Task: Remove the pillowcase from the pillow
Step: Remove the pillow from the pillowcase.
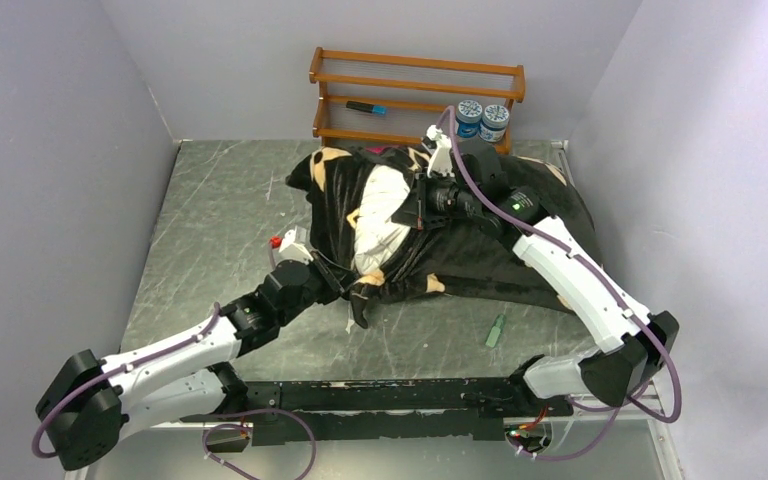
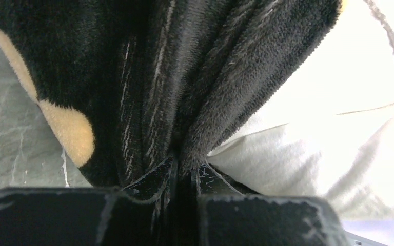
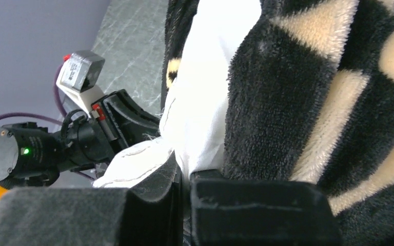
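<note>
At the left, gripping a bunched fold of the large black plush pillowcase with cream-yellow flower motifs (image 2: 149,102) by its open edge, with the left gripper (image 2: 184,166) closed almost fully and the cloth pinched between; drawn taut toward the near left of the grey marbled counter (image 1: 220,220); in the middle, showing only a strip of the plump white rectangular pillow (image 1: 385,215) through the parted opening; to the right, nipping that white cloth just beside the black plush edge, with the right gripper (image 3: 184,177) closed tight on it; lying toward the back right of the counter, mostly covered; judged early: opening parted and both holds set, but nearly the whole pillow yet to be slid out of the pillowcase
</note>
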Action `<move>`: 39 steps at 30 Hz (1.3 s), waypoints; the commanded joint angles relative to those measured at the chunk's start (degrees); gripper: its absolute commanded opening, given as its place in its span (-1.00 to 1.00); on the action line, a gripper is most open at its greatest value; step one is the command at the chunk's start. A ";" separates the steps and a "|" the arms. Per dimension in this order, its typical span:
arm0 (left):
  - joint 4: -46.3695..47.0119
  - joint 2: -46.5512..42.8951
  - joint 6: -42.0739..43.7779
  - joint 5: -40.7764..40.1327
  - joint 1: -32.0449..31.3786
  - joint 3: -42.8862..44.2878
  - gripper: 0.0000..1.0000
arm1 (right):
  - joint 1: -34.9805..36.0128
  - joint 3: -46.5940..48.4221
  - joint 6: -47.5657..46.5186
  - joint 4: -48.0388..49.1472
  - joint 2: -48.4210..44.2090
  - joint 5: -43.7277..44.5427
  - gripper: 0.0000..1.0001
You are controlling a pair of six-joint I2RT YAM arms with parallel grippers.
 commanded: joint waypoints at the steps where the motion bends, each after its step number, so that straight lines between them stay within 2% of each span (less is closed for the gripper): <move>1: -12.89 5.61 6.86 0.81 0.12 0.68 -0.73 | -3.57 -1.58 0.36 23.77 -8.77 -5.67 -1.00; 5: -5.55 10.13 5.64 5.01 0.17 3.37 -0.72 | -1.02 -6.19 -0.60 23.52 -8.65 -9.64 -1.00; 9: 1.02 13.36 3.37 7.63 0.04 3.97 -0.72 | 4.15 -6.48 -5.95 17.79 -7.55 -5.92 -1.00; 14: 4.00 14.72 3.31 9.64 0.02 5.77 -0.71 | 10.72 -7.47 -10.30 13.06 -7.81 2.27 -0.60; 22: 5.97 13.55 2.53 10.92 0.05 5.93 -0.71 | 15.99 -7.83 -15.85 11.59 -10.07 2.41 0.22; 28: 7.08 11.51 1.39 10.96 0.03 5.16 -0.71 | 21.34 -6.64 -24.85 10.09 -8.58 0.46 0.59; 34: 5.85 9.61 1.22 10.96 0.02 5.51 -0.72 | 25.61 -10.55 -35.96 11.34 -7.61 3.13 0.77; 37: 5.65 9.10 0.89 10.96 0.05 5.49 -0.73 | 26.16 -11.09 -41.47 9.76 -6.15 4.00 0.98; 39: 5.59 8.92 0.64 10.96 0.08 5.40 -0.72 | 26.88 -12.29 -44.27 11.09 -6.42 5.35 0.99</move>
